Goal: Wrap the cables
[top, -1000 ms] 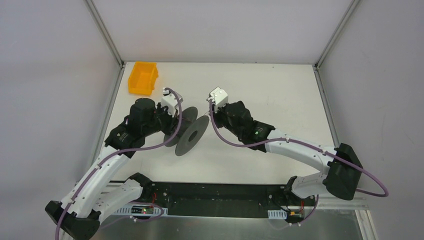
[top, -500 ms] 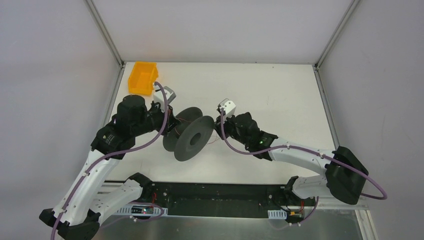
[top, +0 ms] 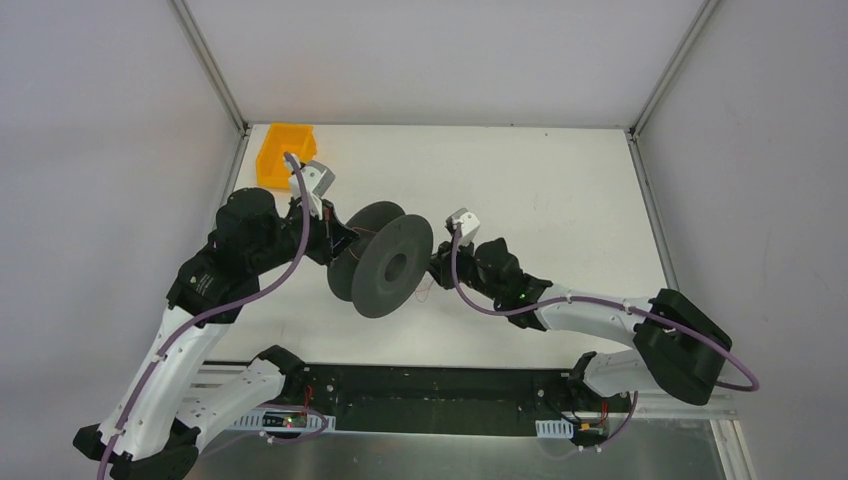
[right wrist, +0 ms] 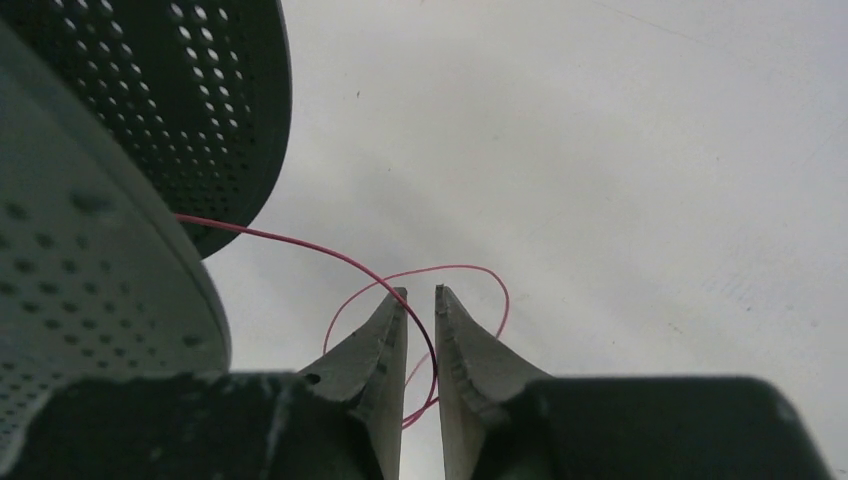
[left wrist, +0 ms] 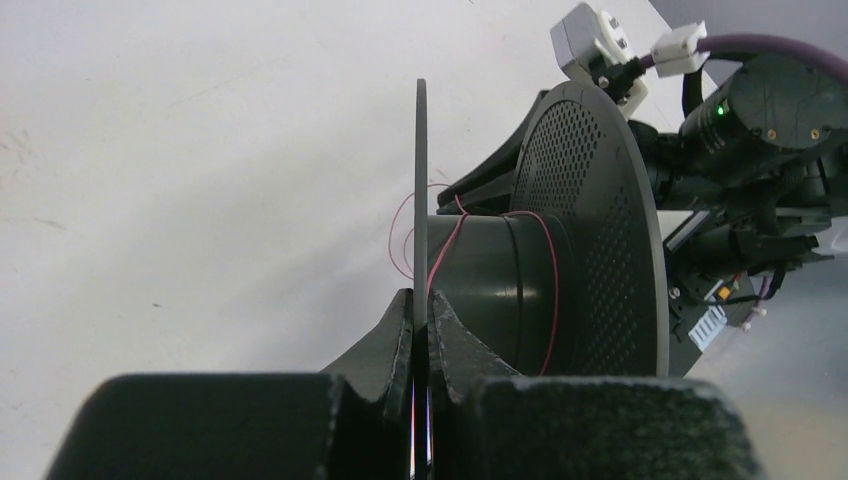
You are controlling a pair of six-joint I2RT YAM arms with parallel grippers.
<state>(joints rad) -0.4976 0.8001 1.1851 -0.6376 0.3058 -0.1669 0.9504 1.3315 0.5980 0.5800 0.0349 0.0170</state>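
The dark grey spool [top: 385,262] is held up off the table with its axis roughly level. My left gripper [top: 338,245] is shut on the rim of its near flange [left wrist: 421,200], seen edge-on between the fingers [left wrist: 396,335]. The thin reddish cable [left wrist: 552,270] makes a turn or two round the hub and hangs in loose loops [left wrist: 405,225]. My right gripper [top: 437,268] sits low beside the spool's right flange [right wrist: 180,90]. Its jaws stand a narrow gap apart, and the cable [right wrist: 300,240] runs from the spool into that gap [right wrist: 420,292] and loops out above the table.
An orange bin [top: 282,155] stands at the table's far left corner, just behind the left wrist. The white table [top: 560,190] is walled by frame posts at the back corners. The right arm's body [left wrist: 770,110] is to the right of the spool.
The left arm has swung the spool so that its flange faces the camera more and sits higher. The right gripper has moved down, to low beside the spool.
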